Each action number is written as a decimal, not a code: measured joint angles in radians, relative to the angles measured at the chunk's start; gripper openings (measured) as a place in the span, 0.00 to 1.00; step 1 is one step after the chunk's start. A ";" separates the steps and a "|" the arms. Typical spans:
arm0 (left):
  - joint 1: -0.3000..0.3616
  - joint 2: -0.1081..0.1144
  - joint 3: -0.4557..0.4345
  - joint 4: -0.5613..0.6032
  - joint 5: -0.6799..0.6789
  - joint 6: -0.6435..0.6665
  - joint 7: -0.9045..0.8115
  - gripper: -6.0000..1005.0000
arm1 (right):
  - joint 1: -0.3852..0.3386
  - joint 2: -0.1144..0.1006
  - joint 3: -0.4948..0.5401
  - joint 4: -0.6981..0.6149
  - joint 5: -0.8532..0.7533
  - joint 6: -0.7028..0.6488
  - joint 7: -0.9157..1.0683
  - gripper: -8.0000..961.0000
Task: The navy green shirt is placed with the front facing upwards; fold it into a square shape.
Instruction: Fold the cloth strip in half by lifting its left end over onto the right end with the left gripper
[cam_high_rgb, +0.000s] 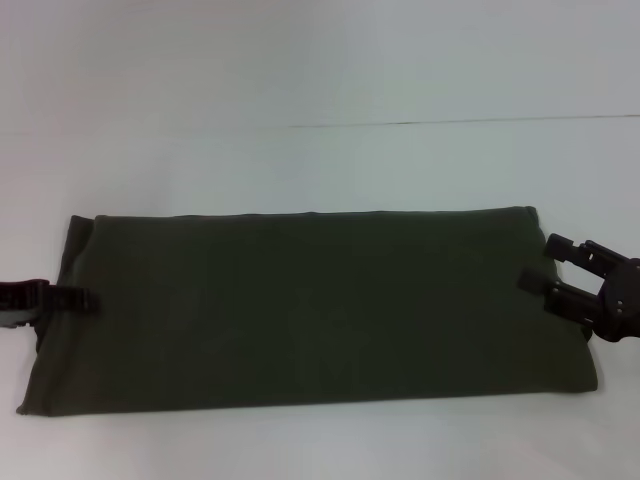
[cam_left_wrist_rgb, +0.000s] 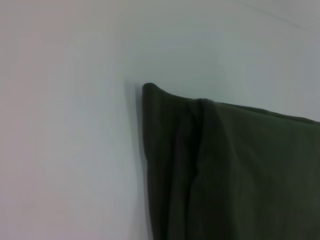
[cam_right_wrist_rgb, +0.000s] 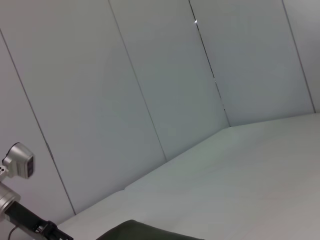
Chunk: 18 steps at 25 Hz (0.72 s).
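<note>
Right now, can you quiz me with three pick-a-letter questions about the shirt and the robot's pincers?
1. Where is the right pincer? A) at the shirt's right end B) above the shirt's middle C) off the table
2. What colour is the shirt? A) red B) dark olive green C) yellow
3. What shape is the shirt now? A) spread out with sleeves showing B) rolled up C) folded into a long rectangle

Answers: 1 A, it sits at the right edge. 2 B, plain dark green. 3 C, no sleeves show. The left pincer is at the left end.

The head view looks down on the whole shirt (cam_high_rgb: 310, 310); both wrist views catch only its edges.
</note>
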 joint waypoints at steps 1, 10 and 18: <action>-0.001 0.000 0.000 0.000 0.000 0.001 0.000 0.84 | 0.000 0.000 0.000 0.000 0.000 0.000 0.000 0.83; -0.006 0.002 0.004 0.000 0.005 0.003 0.000 0.83 | 0.000 -0.001 0.005 0.000 0.001 -0.003 0.000 0.83; -0.009 0.002 0.012 0.001 0.004 0.005 0.014 0.71 | 0.000 -0.002 0.008 0.000 0.001 -0.004 0.003 0.83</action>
